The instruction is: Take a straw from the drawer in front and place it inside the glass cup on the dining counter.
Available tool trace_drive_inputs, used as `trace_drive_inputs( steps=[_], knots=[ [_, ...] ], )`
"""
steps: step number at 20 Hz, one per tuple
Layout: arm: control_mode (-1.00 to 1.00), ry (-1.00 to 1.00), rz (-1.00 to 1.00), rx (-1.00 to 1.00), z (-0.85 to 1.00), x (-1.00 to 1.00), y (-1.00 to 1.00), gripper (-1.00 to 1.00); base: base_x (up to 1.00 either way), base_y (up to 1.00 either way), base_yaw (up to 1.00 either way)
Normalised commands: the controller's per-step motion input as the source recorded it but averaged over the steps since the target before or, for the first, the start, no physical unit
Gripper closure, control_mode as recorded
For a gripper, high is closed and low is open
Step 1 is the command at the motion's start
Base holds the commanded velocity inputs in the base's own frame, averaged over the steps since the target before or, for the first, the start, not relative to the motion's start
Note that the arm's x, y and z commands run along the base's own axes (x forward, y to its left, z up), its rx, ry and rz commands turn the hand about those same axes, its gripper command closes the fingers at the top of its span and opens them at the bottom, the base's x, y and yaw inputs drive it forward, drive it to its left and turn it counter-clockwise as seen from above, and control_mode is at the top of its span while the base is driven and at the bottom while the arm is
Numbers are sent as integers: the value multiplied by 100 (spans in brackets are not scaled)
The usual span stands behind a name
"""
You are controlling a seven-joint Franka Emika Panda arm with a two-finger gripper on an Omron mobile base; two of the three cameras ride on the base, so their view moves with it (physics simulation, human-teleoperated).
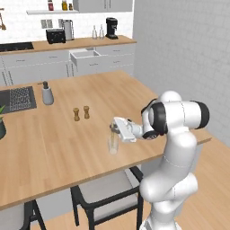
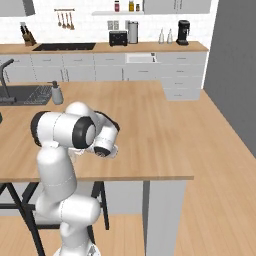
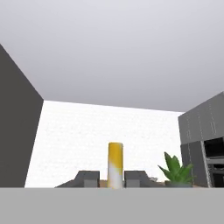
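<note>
the pincer (image 3: 112,178) stands narrow, its two tips close beside the straw (image 3: 115,164) that rises between them; whether they grip or have begun to release cannot be told. in the left base view the pincer (image 1: 115,128) sits just above the glass cup (image 1: 113,143) on the dining counter (image 1: 54,143). judgement: fetching is done and the straw is over the cup; seating it and letting go remain.

White arm (image 2: 65,150) bent low over the dining counter (image 2: 150,145), soap dispenser (image 2: 57,93) beyond.
</note>
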Motion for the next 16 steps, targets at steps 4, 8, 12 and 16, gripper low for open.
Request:
trace_drive_inputs(
  steps=[4,8,12,16],
  knots=[
    [-100,0,0,0,0,-15,0,-100,0,0,0],
    [-100,-5,0,0,1,-20,0,-100,0,0,0],
    [-100,-8,0,0,31,-16,0,-100,0,0,0],
    [-100,-15,0,0,93,-12,-5,-100,0,0,0]
  ],
)
